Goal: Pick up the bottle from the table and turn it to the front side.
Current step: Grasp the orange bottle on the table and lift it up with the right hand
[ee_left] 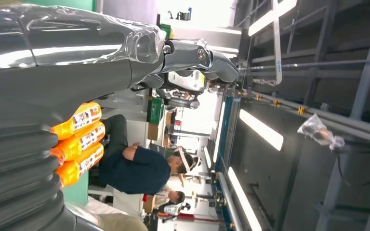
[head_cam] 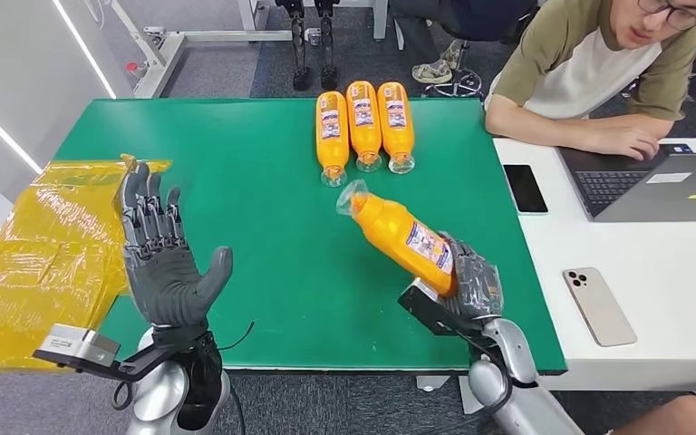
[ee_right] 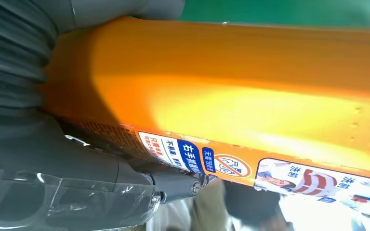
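Bottle (head_cam: 405, 237) is gripped near its base by the right hand (head_cam: 471, 285), lifted off the green table (head_cam: 263, 227) and tilted, cap away from the hand, label up, likely mid-turn. Left hand (head_cam: 159, 258) is raised, fingers spread, holding nothing. Three bottles (head_cam: 363, 124) lie beyond. Person with laptop (head_cam: 652, 181) sits right.
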Motion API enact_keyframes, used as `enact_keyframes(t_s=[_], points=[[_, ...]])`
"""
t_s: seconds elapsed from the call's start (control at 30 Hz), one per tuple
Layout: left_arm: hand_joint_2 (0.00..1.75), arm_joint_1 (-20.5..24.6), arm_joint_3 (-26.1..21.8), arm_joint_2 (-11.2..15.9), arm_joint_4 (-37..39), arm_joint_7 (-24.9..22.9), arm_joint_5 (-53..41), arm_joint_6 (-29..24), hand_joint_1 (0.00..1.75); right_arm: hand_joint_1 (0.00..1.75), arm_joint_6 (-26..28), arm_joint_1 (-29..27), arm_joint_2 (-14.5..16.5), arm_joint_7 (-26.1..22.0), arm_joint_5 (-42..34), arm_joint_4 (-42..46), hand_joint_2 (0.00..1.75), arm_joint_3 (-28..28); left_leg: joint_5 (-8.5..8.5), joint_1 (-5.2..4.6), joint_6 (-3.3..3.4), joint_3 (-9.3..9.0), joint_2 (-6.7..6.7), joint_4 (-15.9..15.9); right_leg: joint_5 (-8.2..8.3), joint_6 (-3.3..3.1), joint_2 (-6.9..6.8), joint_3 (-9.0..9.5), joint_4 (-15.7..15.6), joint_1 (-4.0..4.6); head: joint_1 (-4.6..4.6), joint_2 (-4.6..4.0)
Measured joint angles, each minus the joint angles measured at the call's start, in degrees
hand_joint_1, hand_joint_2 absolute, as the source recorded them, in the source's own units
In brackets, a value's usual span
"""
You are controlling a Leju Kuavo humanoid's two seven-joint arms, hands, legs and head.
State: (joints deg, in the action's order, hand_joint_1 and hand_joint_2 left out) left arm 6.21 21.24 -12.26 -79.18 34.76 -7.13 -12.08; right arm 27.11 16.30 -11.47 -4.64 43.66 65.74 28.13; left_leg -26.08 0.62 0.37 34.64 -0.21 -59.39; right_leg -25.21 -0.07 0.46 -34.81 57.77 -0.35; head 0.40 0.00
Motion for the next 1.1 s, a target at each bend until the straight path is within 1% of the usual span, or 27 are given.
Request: enact_keyframes(t_s=[0.07,0.13,0.23,0.33,0.47,0.63,0.7,0.77,0.87,0.93,1.1], points=[[1.75,0.32,0.01,-0.12,0.69,-0.47,0.82,-0.06,0.0,1.75,5.41,-0.7,1.65,-5.51,-4.54,1.48,1.75,-0.03,0.0,0.0,0.0,0.02,-0.01,0.01,-0.03,-0.03,-0.01,-0.04,0.01,0.01,0.0,0.0],[1.75,0.84,0.21,-0.45,1.9,-1.0,1.68,0.8,0.0,1.75,9.24,-1.35,3.53,-10.42,-8.19,2.64,1.75,0.05,0.0,0.01,-0.01,0.06,0.0,0.02,-0.05,-0.04,0.0,-0.08,0.02,0.01,0.01,0.0],[1.75,1.99,1.14,-1.14,4.65,-1.57,2.54,3.09,0.0,1.75,11.13,-2.4,6.62,-16.03,-10.94,4.27,1.75,0.31,-0.02,0.01,-0.05,0.09,0.03,0.03,-0.05,-0.05,0.03,-0.12,0.04,0.01,0.02,0.0],[1.75,2.68,2.21,-1.92,6.88,-1.94,3.03,5.3,0.0,1.75,11.22,-2.9,9.47,-18.85,-12.85,5.64,1.75,1.28,-0.04,0.0,-0.07,0.11,0.07,0.03,-0.05,-0.05,0.05,-0.16,0.04,0.0,0.01,0.0],[1.75,2.99,3.25,-2.69,7.68,-3.17,2.93,7.37,0.0,1.75,11.2,-2.64,11.31,-18.87,-14.63,6.82,1.75,3.09,-0.03,0.0,-0.07,0.15,0.04,0.03,-0.06,-0.06,0.03,-0.17,0.04,0.0,0.01,0.0],[1.75,3.08,3.53,-2.82,8.09,-3.62,2.93,8.18,0.0,1.74,11.2,-2.58,11.97,-18.63,-14.92,7.53,1.75,4.24,-0.04,0.0,-0.07,0.17,0.04,0.02,-0.06,-0.06,0.03,-0.19,0.04,-0.01,0.01,0.0],[1.75,3.13,3.63,-2.84,8.25,-3.66,3.57,9.69,0.0,1.73,10.84,-2.49,12.07,-18.42,-15.31,7.64,1.75,4.79,-0.04,0.0,-0.07,0.18,0.04,0.03,-0.06,-0.06,0.03,-0.19,0.04,-0.01,0.01,0.0],[1.75,3.25,4.0,-2.84,8.48,-3.35,4.95,12.3,0.0,1.73,9.01,-2.28,12.15,-17.52,-15.86,7.64,1.75,5.8,-0.04,0.0,-0.07,0.18,0.05,0.03,-0.06,-0.06,0.03,-0.2,0.04,-0.01,0.01,0.0],[1.75,3.47,4.82,-2.82,8.64,-2.66,6.18,15.07,0.0,1.73,3.86,-1.72,12.19,-15.17,-15.41,7.64,1.75,7.72,-0.04,0.0,-0.07,0.18,0.06,0.03,-0.06,-0.06,0.04,-0.22,0.04,0.0,0.0,-0.01],[1.75,3.59,5.32,-2.81,8.65,-2.43,6.32,15.63,0.0,1.74,1.11,-1.42,12.19,-13.68,-14.53,7.63,1.75,8.9,-0.03,0.0,-0.07,0.19,0.03,0.03,-0.06,-0.07,0.03,-0.23,0.04,0.0,0.0,-0.01],[1.75,3.71,5.9,-2.79,8.65,-2.3,6.26,16.48,0.0,1.75,-2.57,-0.98,12.19,-11.28,-12.09,7.79,1.75,10.56,-0.03,0.0,-0.08,0.21,0.02,0.03,-0.07,-0.08,0.02,-0.24,0.05,0.0,0.01,0.0]])
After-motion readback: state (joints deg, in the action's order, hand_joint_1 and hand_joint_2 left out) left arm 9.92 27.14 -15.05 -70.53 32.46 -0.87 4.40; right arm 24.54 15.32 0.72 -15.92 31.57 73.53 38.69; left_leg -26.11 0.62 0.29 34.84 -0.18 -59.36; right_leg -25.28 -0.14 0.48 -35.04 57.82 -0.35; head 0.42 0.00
